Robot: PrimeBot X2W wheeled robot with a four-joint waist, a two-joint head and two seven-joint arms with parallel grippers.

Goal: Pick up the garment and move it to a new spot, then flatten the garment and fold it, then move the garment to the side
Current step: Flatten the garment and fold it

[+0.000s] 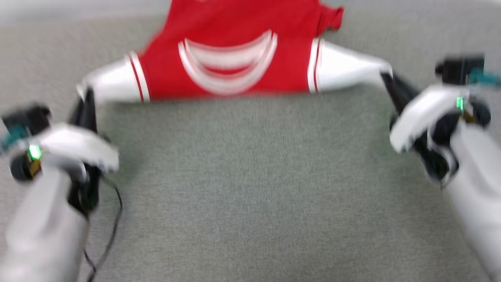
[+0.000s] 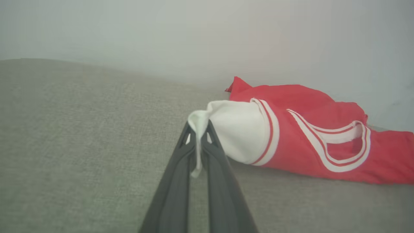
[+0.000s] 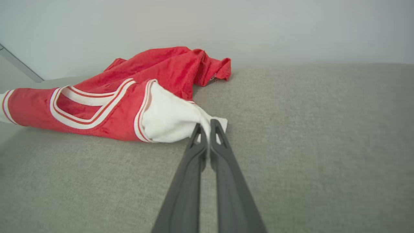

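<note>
Head view, blurred by motion, gives you the jersey (image 1: 235, 31) at the far end of the grey cloth (image 1: 250, 176), spread sideways with its striped neckline towards you and its far part bunched by the wall (image 1: 78, 8). Your left claw (image 1: 87, 93) sits at the tip of the left sleeve (image 1: 111, 84), your right claw (image 1: 385, 76) at the tip of the right sleeve (image 1: 348, 66), and both sleeves are drawn out to points towards them.

From the left wrist view, your left claw (image 2: 199, 124) is pinched tight on a fold of white sleeve (image 2: 236, 129); a strip of it hangs down between the fingers (image 2: 174, 181). The jersey (image 2: 291, 136) trails off to the right along the wall (image 2: 161, 32).

From the right wrist view, your right claw (image 3: 205, 124) is likewise closed hard on the white sleeve (image 3: 168, 119), with the red body (image 3: 155, 74) crumpled beyond it.

Around you: open grey cloth between the arms, with nothing lying in the way. A thin black cable (image 1: 113, 219) loops beneath your left forearm, and a green light (image 1: 34, 152) glows on that wrist, another (image 1: 460, 103) on the right. A grey rail (image 3: 19, 63) crosses the wall at the upper left of the right wrist view.

You cannot read any lettering from these angles; only the red-and-white trim shows.
</note>
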